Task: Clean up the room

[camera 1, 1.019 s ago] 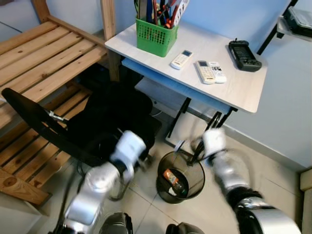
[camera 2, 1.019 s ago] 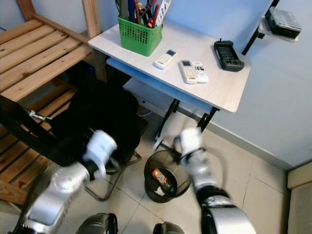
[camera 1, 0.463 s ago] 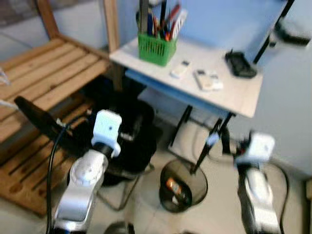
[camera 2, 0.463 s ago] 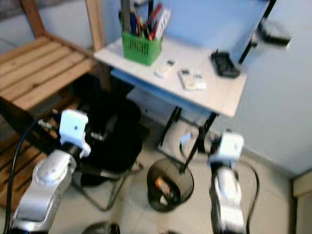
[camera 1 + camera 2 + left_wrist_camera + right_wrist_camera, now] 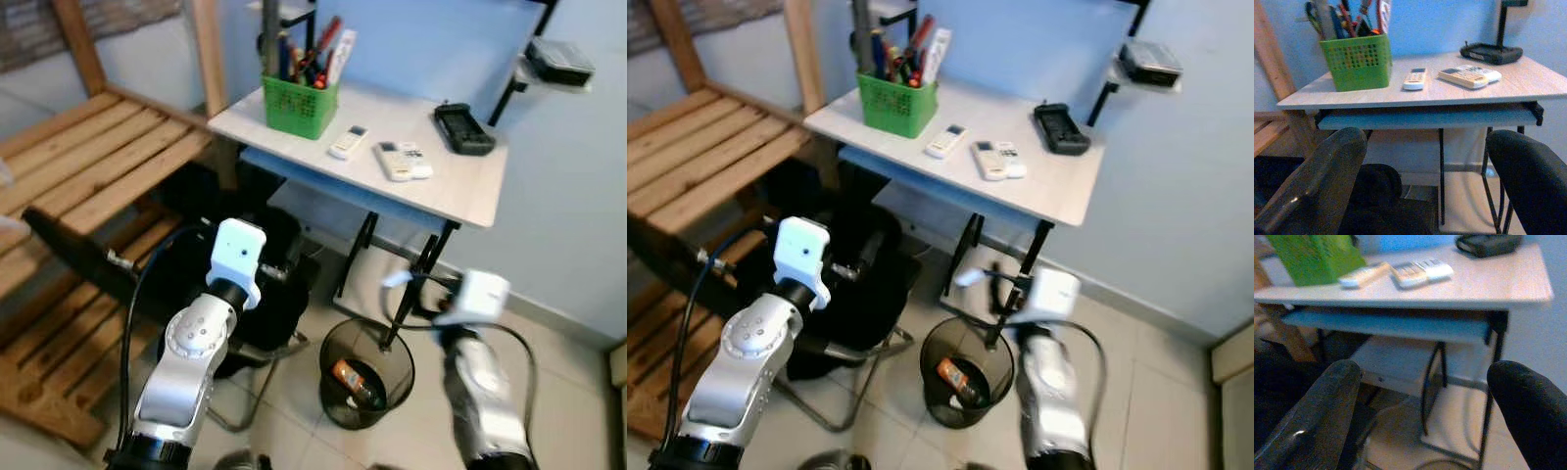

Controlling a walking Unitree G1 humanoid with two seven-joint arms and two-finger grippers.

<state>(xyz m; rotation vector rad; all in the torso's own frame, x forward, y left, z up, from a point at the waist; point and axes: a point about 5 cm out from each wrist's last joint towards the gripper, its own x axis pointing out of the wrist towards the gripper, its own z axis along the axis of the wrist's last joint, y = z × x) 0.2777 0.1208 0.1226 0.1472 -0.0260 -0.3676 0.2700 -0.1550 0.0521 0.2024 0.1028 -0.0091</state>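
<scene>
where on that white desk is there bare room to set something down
Free: the white desk's front strip, between the white remotes and its front edge, and the front-right corner in front of the black handset. Crowded: the back-left corner, taken by the green basket of pens.

Blue wall [image 5: 431, 39] behind small white desk [image 5: 470, 186] on black legs. Slatted wooden bed frame [image 5: 88, 166] left. Pale tiled floor [image 5: 568, 392]. Even indoor light.
</scene>
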